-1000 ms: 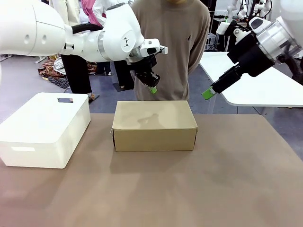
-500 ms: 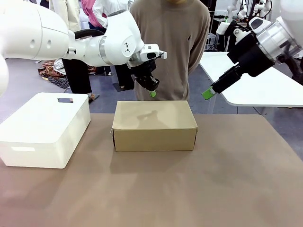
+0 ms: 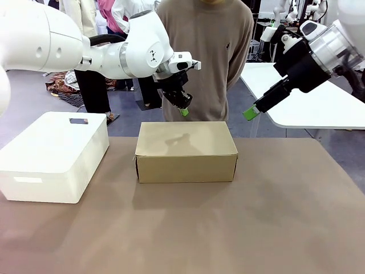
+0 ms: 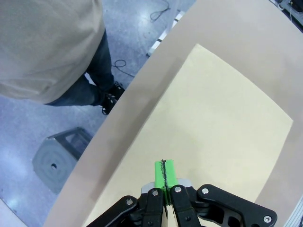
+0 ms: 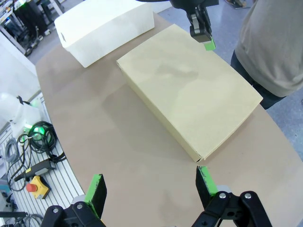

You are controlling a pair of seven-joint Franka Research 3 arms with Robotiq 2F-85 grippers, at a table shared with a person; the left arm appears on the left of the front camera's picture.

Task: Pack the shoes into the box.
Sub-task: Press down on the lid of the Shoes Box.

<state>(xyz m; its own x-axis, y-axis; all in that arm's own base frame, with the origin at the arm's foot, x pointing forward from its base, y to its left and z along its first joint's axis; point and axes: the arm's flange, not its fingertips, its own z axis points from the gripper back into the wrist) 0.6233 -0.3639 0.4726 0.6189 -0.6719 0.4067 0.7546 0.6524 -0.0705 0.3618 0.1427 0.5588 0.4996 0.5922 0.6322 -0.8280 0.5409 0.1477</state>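
**Two arms hanging in the air, one closed, one spread**

The left arm is reaching in from the left with its wrist bent downward, and the left gripper [image 3: 183, 110] is pointing down with its jaws pressed together, green pads [image 4: 164, 172] meeting face to face. The right arm is coming in high from the right, its black wrist angling down toward the middle, and the right gripper [image 5: 150, 186] is hanging with jaws spread wide apart, nothing between them.

Your right gripper [image 5: 150, 189] hangs wide open above the brown table [image 5: 118, 142]. Ahead lies the closed cardboard box [image 5: 189, 97] (a white box [image 5: 102, 28] to its left), the left gripper [image 5: 203, 38] over its far edge.
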